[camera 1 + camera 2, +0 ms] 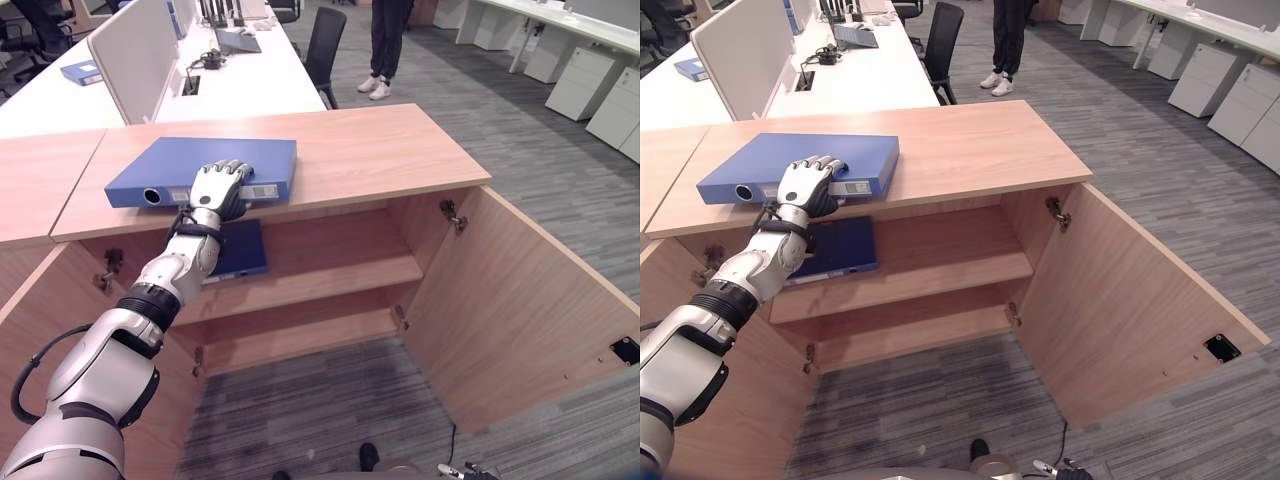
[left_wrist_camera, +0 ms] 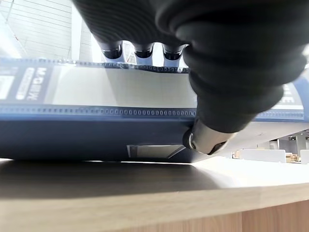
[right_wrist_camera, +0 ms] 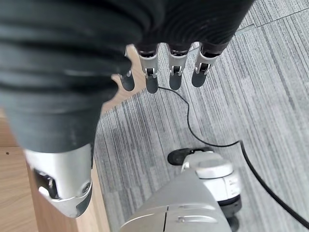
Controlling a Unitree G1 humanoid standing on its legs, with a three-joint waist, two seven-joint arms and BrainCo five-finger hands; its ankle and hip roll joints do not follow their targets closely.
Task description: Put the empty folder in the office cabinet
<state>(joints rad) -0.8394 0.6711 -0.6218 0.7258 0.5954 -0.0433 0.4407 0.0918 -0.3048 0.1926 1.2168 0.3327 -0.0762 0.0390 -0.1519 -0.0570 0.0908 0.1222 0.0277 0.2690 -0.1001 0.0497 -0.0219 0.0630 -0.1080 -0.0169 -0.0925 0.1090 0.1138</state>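
Note:
A blue folder (image 1: 200, 165) rests tilted on the wooden top of the office cabinet (image 1: 380, 150), its labelled spine (image 2: 120, 87) facing the front edge. My left hand (image 1: 218, 188) grips it at the spine: fingers curl over the cover and the thumb (image 2: 227, 87) is hooked under the folder. A second blue folder (image 1: 240, 250) lies on the upper shelf (image 1: 330, 265) inside, just below my hand. My right hand (image 3: 151, 72) hangs over the carpet with relaxed fingers, holding nothing.
Both cabinet doors stand open; the right door (image 1: 520, 300) swings far out over the carpet. A lower shelf (image 1: 300, 335) is bare. Behind the cabinet are a white desk with a divider (image 1: 140, 50), a black chair (image 1: 325, 45) and a standing person (image 1: 385, 45).

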